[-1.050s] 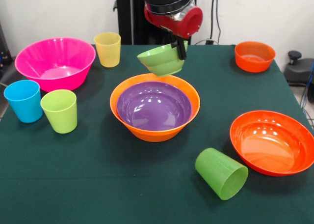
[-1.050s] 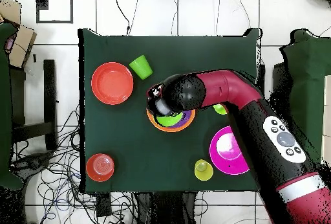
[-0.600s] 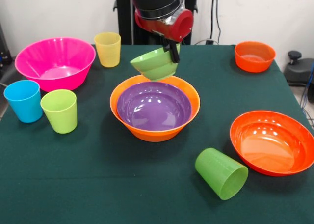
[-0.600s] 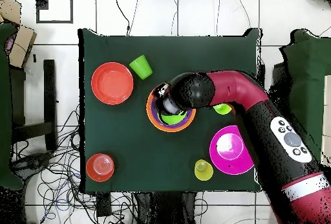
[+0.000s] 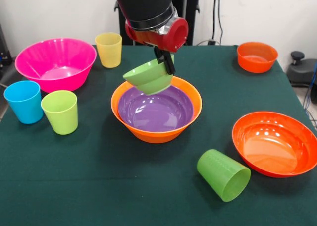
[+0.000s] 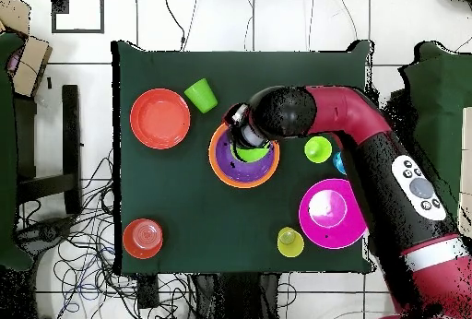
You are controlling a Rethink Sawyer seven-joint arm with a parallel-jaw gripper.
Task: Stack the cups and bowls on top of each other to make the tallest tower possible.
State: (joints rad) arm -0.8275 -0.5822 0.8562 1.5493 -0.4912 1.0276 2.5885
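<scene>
Left, unused: pink bowl (image 5: 55, 62), yellow cup (image 5: 109, 49), blue cup (image 5: 24, 101), lime cup (image 5: 60, 111). Centre: gripper (image 5: 164, 61) pinching the small green bowl (image 5: 147, 77) by its rim, tilted, apparently just clear above the purple bowl (image 5: 155, 107) nested in the large orange bowl (image 5: 156, 129); placing step, next needs lowering and release. Right: fallen green cup (image 5: 224, 175), red-orange bowl (image 5: 275, 142), far small orange bowl (image 5: 256, 56).

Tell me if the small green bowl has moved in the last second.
Yes. The small green bowl, held by the claw, moved left and down, over the purple bowl.
</scene>
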